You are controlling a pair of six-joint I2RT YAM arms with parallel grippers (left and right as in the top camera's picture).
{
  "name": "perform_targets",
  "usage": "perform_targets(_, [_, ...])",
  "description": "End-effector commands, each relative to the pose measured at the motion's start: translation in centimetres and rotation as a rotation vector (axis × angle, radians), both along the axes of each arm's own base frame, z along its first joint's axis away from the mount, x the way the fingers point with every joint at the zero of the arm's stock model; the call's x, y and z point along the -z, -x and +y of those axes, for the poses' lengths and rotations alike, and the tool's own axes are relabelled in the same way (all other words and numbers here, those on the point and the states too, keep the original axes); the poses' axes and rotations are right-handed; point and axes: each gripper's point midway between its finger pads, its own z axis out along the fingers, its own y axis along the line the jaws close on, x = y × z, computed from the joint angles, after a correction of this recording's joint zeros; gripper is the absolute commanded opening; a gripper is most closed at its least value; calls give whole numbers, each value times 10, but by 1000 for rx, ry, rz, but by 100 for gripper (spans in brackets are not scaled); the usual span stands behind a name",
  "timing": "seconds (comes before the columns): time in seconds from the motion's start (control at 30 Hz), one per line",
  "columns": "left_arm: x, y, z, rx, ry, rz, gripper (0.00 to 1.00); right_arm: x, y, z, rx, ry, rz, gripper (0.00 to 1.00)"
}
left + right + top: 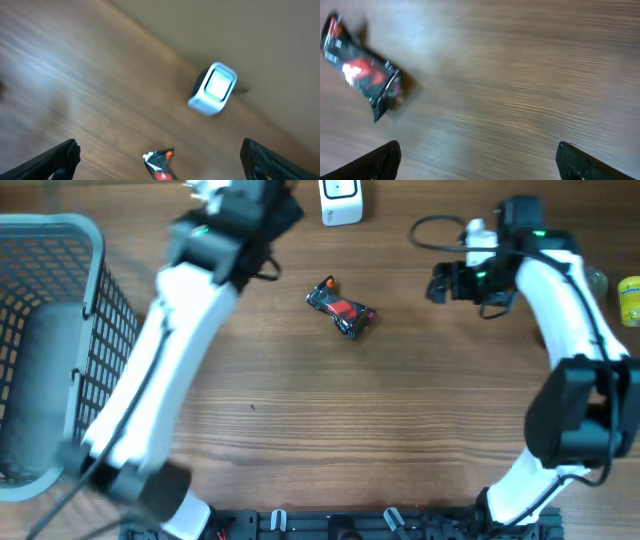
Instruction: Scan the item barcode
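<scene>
**Item and surroundings, with hazards.** The item, a small black-and-red snack wrapper (341, 310), lies flat and slightly crumpled on the wooden worktop (400, 430), near its middle and touched by nothing. No barcode can be made out on its upper face, so which side carries the code cannot be told. The white scanner (341, 202) stands at the far edge, near the item but clear of it.

The left tool (160, 145) hovers to the left of both item and scanner with its jaws spread wide, holding nothing. The right tool (477, 150) is also wide and empty, and sits off to the item's right. A wire basket (60, 240) occupies the left edge, and a yellow object (628, 300) the right edge.

**Probable hazards:**
- A thin, flat wrapper gives the jaws little to close on, so a shallow descent may push it along the worktop instead of lifting it.
- A grip across the printed panel would hide or crease the code.
- If the code faces down, presenting the item unturned would give no reading.
- Both arms could converge on the one item and collide.
- The left arm passes close to the scanner and may knock it.
</scene>
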Motion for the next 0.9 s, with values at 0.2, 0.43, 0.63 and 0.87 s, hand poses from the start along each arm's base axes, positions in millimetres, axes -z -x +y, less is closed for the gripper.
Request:
perform_targets(0.2, [17,12,-7,50,-21,75,100,-22,-9,-8,62,146,-18,100])
perform_targets(0.43, [64,-11,-88,294,4,125,100,-61,-20,-67,251,97,-45,100])
perform_targets(0.63, [146,-25,-135,355,148,291,100,-64,-20,-74,269,55,-45,100])
perform_targets(0.87, [228,-16,-140,294,160,494,99,-64,-20,-74,298,47,-40,100])
